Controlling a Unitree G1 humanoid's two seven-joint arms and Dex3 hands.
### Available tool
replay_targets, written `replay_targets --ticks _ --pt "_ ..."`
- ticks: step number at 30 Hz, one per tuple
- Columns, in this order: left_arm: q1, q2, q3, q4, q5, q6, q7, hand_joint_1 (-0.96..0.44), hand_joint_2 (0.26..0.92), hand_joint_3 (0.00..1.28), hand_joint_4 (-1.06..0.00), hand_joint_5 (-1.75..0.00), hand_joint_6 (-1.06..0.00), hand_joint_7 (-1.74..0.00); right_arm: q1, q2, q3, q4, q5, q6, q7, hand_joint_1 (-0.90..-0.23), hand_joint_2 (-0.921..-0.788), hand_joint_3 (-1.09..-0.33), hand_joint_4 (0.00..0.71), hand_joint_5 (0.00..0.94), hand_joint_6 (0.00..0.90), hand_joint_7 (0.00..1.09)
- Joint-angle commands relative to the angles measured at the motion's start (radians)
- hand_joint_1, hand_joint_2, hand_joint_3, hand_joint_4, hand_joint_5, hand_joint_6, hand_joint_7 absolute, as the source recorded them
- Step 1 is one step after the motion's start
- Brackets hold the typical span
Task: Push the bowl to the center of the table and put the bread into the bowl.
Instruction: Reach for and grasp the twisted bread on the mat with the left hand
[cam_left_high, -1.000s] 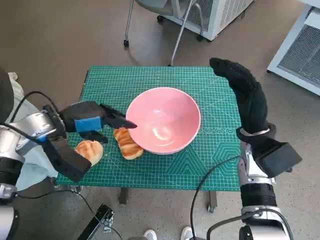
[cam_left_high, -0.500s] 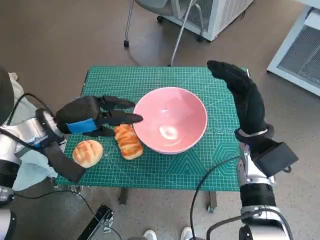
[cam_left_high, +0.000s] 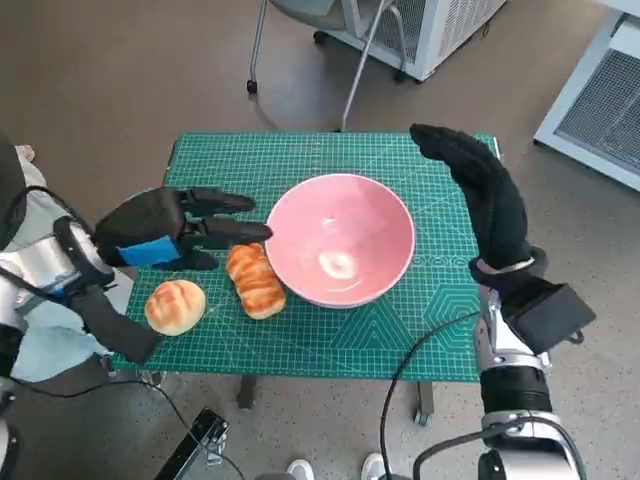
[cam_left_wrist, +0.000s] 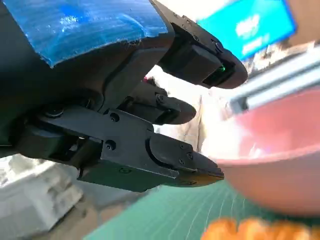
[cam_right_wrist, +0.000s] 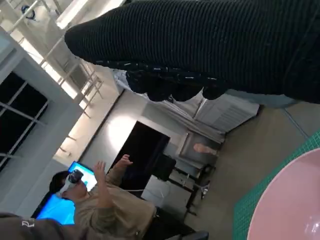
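Since a second ago: pink bowl (cam_left_high: 340, 240) shifted toward the gloved side, off the long bread roll (cam_left_high: 255, 281) it then overlapped; since half a second ago, bowl unchanged. Left hand (cam_left_high: 165, 236) drawn back from the bowl, fingers (cam_left_high: 232, 232) spread and holding nothing, tips just short of the bowl rim. Right hand (cam_left_high: 478, 195) raised beyond the bowl's far right side, fingers straight and together, holding nothing, apart from the bowl. Bowl upright near the middle of the green worktop (cam_left_high: 330, 340), nothing in it but a light glare. Long bread roll just beside the bowl's near left rim, contact not determinable; round bread bun (cam_left_high: 177, 305) farther left of the bowl, near the worktop's front edge. Left wrist view alone: black fingers (cam_left_wrist: 165, 155) parted with clear air between them, blurred bowl wall (cam_left_wrist: 280, 170) close ahead, a strip of orange bread (cam_left_wrist: 260, 231) below it. Right wrist view alone: glove (cam_right_wrist: 210, 45) edge-on, a section of bowl rim (cam_right_wrist: 290, 200), and a person (cam_right_wrist: 95, 205) with both hands raised beside a blue screen (cam_right_wrist: 80, 172).
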Motion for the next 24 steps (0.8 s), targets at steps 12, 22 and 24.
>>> replay_targets --ticks 12,22,24 --pt "0.025 0.004 -0.017 0.014 -0.066 0.048 -0.323 -0.16 0.883 0.0 -0.61 -0.04 -0.65 -0.13 0.03 -0.005 -0.008 -0.005 0.036 0.015 0.023 -0.441 -0.921 -0.57 0.457 0.01 0.125 0.89" --pt "0.153 -0.033 0.07 -0.095 -0.21 0.269 -0.495 -0.21 0.834 0.0 -0.5 0.0 -0.53 -0.07 0.038 -0.005 -0.015 -0.015 0.037 0.032 0.016 -0.434 -0.921 -0.572 0.457 0.01 0.121 0.9" --pt "0.17 -0.038 0.079 -0.12 -0.222 0.298 -0.512 -0.21 0.83 0.0 -0.49 0.0 -0.52 -0.06 0.04 -0.003 -0.016 -0.017 0.036 0.034 0.015 -0.433 -0.921 -0.572 0.458 0.011 0.121 0.9"
